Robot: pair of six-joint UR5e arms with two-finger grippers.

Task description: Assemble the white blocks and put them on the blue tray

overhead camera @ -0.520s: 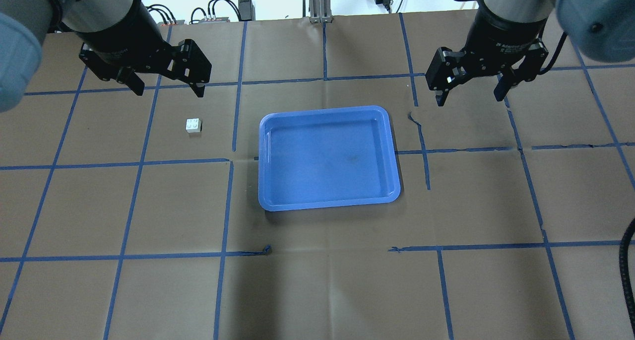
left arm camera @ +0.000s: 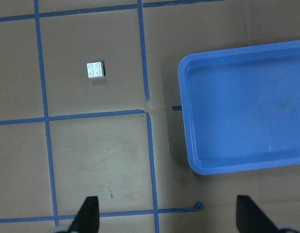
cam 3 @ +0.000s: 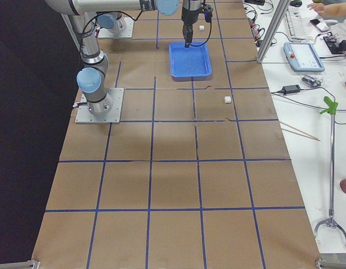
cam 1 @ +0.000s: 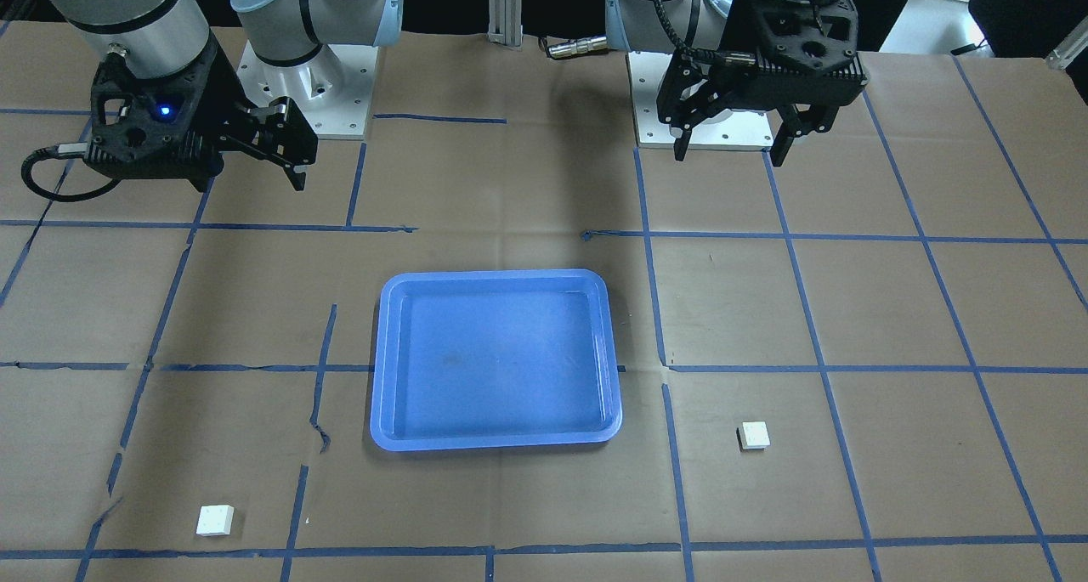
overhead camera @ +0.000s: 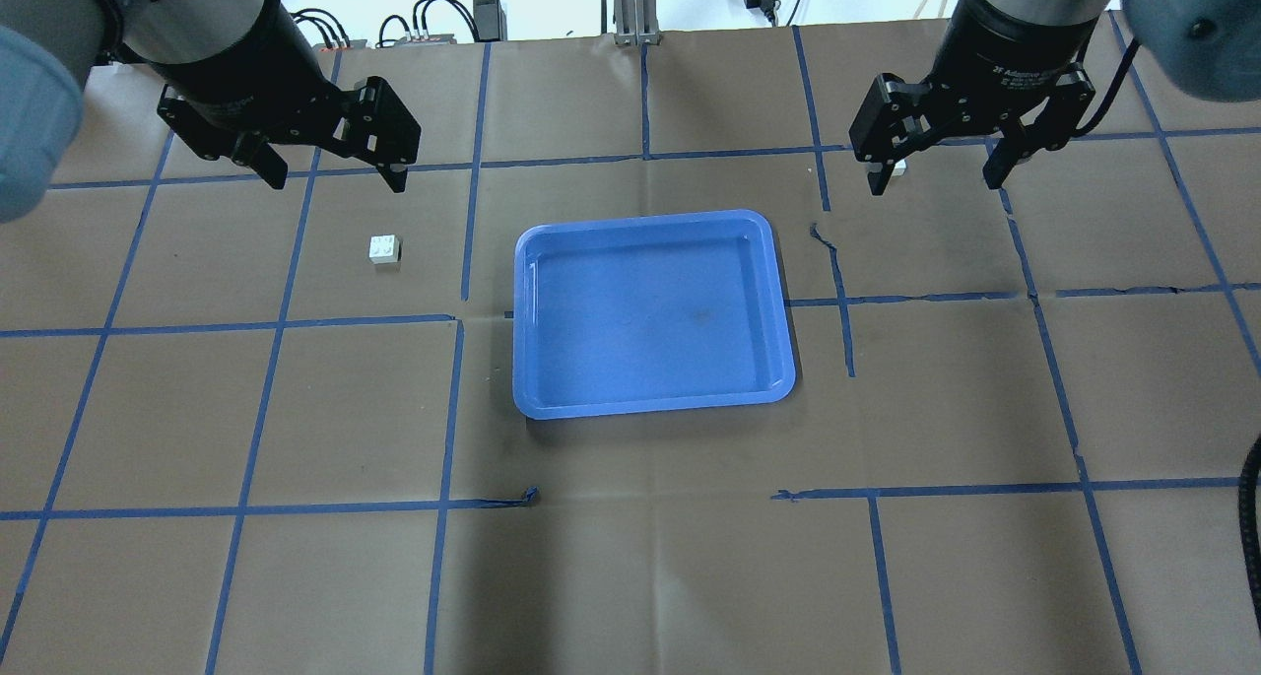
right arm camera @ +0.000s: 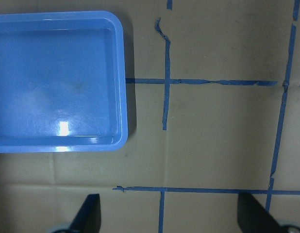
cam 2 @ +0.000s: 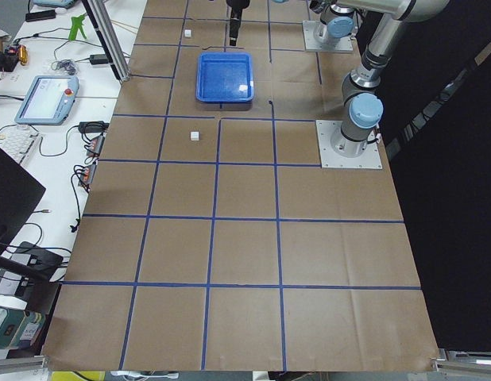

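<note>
One white block [overhead camera: 385,248] lies studs up left of the blue tray [overhead camera: 650,310]; it also shows in the left wrist view [left arm camera: 95,70] and the front view [cam 1: 754,435]. My left gripper [overhead camera: 337,182] hangs open and empty above the table, behind that block. The second white block [cam 1: 215,520] lies far from the robot on the right side; in the overhead view only a sliver of this block [overhead camera: 898,167] shows beside a finger of my right gripper [overhead camera: 933,182], which hangs open and empty above it. The tray holds nothing.
Brown paper with blue tape lines [overhead camera: 463,320] covers the table. The tape is torn and lifted right of the tray [overhead camera: 823,236]. Cables and power bricks [overhead camera: 433,25] lie beyond the far edge. Both arm bases [cam 1: 306,98] stand at the near edge.
My right gripper has moved a little away from the robot, so a sliver of the second white block now shows by its finger. The left arm has not moved.
</note>
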